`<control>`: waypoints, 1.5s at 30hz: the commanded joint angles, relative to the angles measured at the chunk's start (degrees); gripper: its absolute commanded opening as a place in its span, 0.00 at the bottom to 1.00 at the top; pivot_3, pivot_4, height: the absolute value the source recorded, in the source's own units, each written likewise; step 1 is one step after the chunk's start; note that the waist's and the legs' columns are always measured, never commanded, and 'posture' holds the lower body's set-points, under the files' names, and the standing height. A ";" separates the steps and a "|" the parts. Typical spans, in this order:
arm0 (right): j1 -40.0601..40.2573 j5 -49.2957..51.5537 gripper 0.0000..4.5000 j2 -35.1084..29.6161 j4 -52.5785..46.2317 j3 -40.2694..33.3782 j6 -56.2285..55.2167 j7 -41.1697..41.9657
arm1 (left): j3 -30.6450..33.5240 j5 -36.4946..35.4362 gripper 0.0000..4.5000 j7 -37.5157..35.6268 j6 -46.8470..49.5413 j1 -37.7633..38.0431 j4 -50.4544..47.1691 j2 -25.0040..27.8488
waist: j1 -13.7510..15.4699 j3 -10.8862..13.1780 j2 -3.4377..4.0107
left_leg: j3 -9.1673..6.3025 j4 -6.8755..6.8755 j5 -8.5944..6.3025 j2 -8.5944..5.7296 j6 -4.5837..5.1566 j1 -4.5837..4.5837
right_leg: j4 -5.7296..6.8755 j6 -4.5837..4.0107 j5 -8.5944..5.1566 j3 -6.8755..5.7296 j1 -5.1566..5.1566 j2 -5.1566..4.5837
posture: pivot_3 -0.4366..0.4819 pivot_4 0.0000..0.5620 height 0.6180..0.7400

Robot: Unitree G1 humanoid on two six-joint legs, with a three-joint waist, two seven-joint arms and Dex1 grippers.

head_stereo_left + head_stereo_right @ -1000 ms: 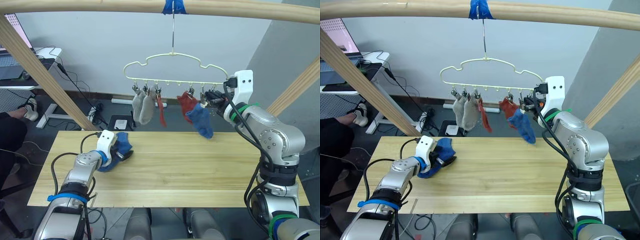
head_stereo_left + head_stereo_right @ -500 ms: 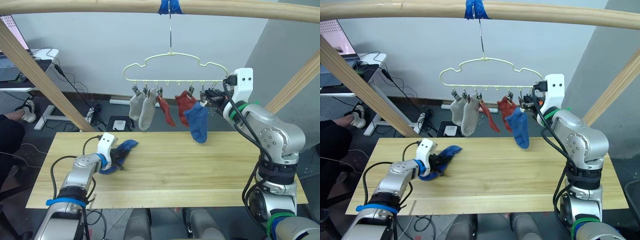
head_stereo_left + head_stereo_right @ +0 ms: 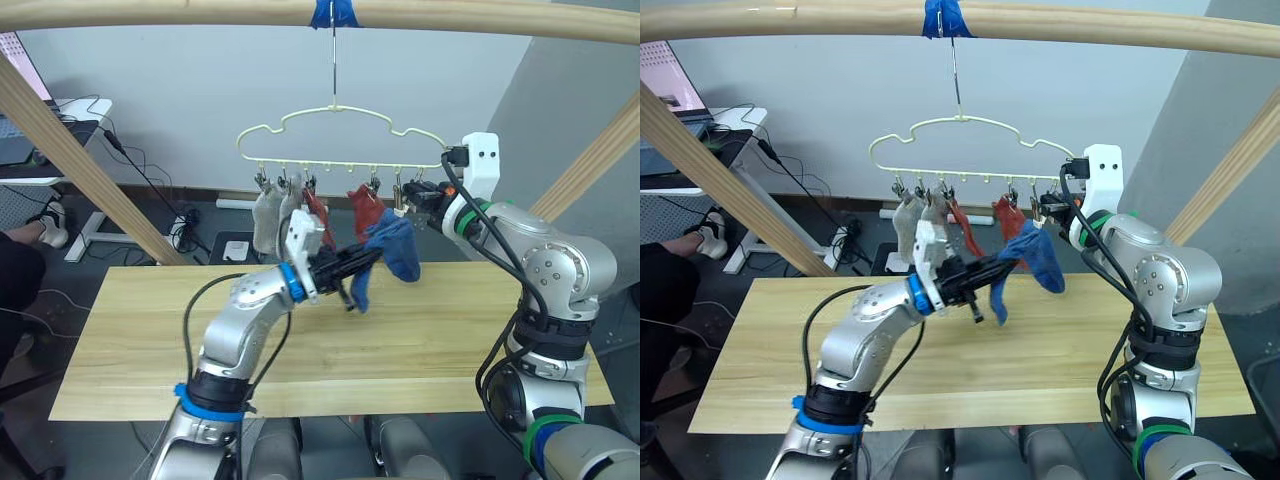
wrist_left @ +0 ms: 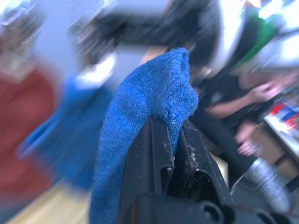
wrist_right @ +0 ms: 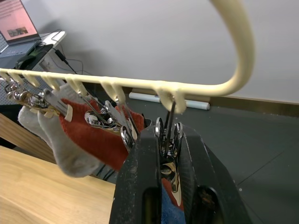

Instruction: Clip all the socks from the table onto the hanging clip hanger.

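While it hangs off the tabletop, the sixth sock is held up at the hanger's right end
Held sock: blue sock [image 3: 362,272], soft knit, pinched at one end between the left gripper's [image 3: 355,264] black fingers, the rest drooping toward 6 o'clock; it sits just left of the hung blue sock [image 3: 402,252]
Clip hanger: pale yellow-green wire clip hanger [image 3: 335,135] with a cloud outline, its metal hook at 12 o'clock going up to a blue tape wrap [image 3: 333,12] on the wooden pole [image 3: 480,22]
Hung socks: two light grey socks [image 3: 268,220] at the 9 o'clock end, two rust-red socks [image 3: 364,207] in the middle, the blue one toward 3 o'clock
Left arm: raised from the table, forearm pointing up and to the right, gripper clamped narrow on the blue sock
Right arm: elbow bent, right gripper [image 5: 163,154] at the hanger's 3 o'clock end, fingers closed snug around the last metal clip [image 5: 167,140]
Table: light wooden plank table [image 3: 150,330], pale tan grain
Room: grey-white wall, dark floor, cables [image 3: 150,185] and a desk [image 3: 75,110] at 9 o'clock, slanted wooden poles at both sides
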 commanded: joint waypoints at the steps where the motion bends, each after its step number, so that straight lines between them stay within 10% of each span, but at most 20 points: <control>1: -0.72 0.95 0.03 0.62 -2.89 -1.10 0.72 -0.76 | -2.32 1.91 0.00 2.06 -2.64 -0.65 0.44 -1.64 | 0.01 0.00 0.00 | 0.00 0.00 0.00 0.00 0.00 0.00 | 0.00 0.00 0.00 0.00 0.00 0.00 | 0.37 0.39 1.00; 45: 1.77 -1.77 0.03 0.44 -3.88 0.72 -2.87 -1.87 | -5.87 4.63 0.00 11.01 -3.44 3.90 -2.18 -4.98 | 0.06 0.00 0.00 | 0.03 0.00 0.00 -0.03 0.00 -0.02 | -0.07 0.01 -0.01 0.03 -0.01 -0.02 | 0.37 0.39 1.00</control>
